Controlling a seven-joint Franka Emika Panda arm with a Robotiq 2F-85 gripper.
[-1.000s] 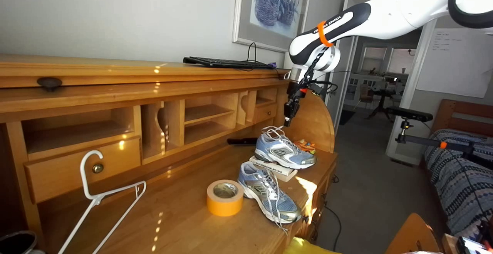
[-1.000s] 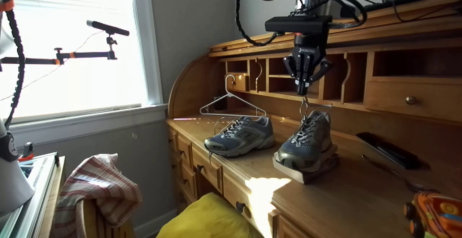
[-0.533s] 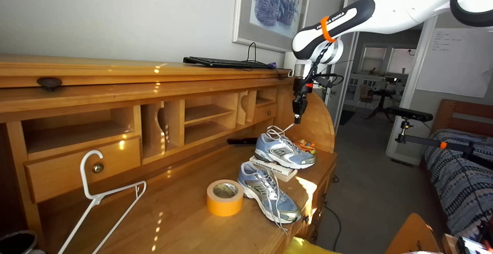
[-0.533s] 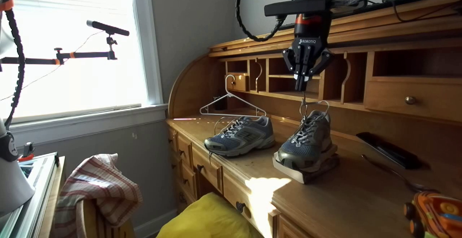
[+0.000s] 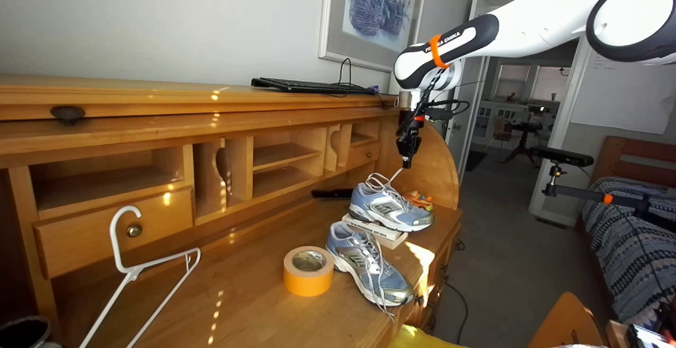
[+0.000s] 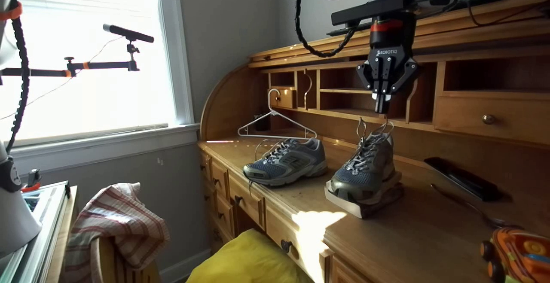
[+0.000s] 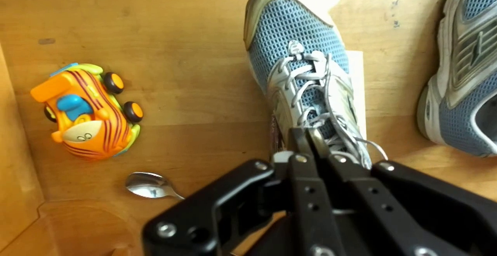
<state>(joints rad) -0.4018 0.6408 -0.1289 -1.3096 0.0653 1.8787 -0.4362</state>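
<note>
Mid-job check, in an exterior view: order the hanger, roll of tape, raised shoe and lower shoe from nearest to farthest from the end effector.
1. Raised shoe: on the book, just below the end effector.
2. Lower shoe: below that one in the picture.
3. Roll of tape: just left of the lower shoe.
4. Hanger: far left, apart from the rest.

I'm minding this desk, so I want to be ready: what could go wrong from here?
The gripper seems closed on a thin lace, which might slip out. A hard pull could tip the shoe, since it stands on a book, or drag it off. If it topples, it might hit the neighbouring shoe.
</note>
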